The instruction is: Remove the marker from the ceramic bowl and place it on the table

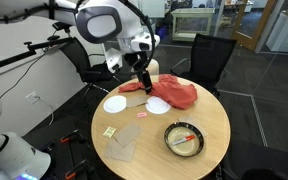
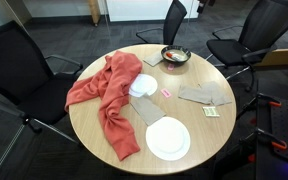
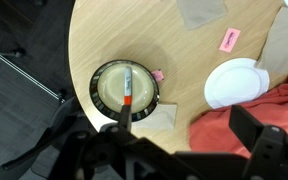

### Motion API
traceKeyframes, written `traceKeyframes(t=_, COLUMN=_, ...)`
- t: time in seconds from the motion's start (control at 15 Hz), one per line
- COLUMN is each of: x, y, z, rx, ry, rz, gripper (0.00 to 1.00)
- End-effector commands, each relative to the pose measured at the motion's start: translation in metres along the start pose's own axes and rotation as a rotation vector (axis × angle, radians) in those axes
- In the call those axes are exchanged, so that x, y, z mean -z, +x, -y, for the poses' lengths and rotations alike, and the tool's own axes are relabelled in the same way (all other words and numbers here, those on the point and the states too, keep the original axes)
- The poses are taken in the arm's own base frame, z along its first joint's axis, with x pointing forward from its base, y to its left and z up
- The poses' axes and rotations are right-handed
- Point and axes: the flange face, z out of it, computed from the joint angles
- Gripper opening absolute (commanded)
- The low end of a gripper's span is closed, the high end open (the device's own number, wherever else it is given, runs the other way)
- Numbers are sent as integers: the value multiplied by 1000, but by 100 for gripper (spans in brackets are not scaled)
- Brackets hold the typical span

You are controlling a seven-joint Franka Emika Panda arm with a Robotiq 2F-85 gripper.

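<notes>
The ceramic bowl (image 1: 184,138) has a dark rim and a pale tan inside and stands near the edge of the round wooden table (image 1: 216,115). It shows in both exterior views (image 2: 175,56) and in the wrist view (image 3: 104,88). The marker (image 3: 130,88), a thin grey and red-orange stick, lies across the inside of the bowl (image 1: 185,137). My gripper (image 1: 143,80) hangs open and empty high above the table, between the bowl and a white plate. In the wrist view its dark fingers (image 3: 174,152) are spread wide at the bottom of the picture. The gripper is out of view in one exterior view.
A large red cloth (image 1: 174,93) (image 2: 109,100) lies over part of the table. Two white plates (image 1: 115,103) (image 1: 159,105) sit by it. A pale napkin (image 3: 156,118) lies beside the bowl. A small pink note (image 3: 229,39) lies on the wood. Black office chairs (image 2: 19,60) surround the table.
</notes>
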Motion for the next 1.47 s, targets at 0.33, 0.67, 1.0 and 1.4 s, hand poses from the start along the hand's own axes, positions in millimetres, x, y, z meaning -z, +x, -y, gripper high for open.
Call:
traceKeyframes(t=0.33, x=-49, y=28, z=-29, rx=-31, ry=-25, rz=-30, gripper=100)
traceKeyframes(t=0.67, x=-49, y=32, z=-30, rx=-32, ry=-28, rz=-35, gripper=100)
traceKeyframes(t=1.0, x=-71, y=45, z=-33, rx=-66, ry=-16, rz=-48, gripper=100)
traceKeyframes(t=1.4, x=-124, y=70, z=-51, rx=-143, ry=-23, rz=-69, gripper=100)
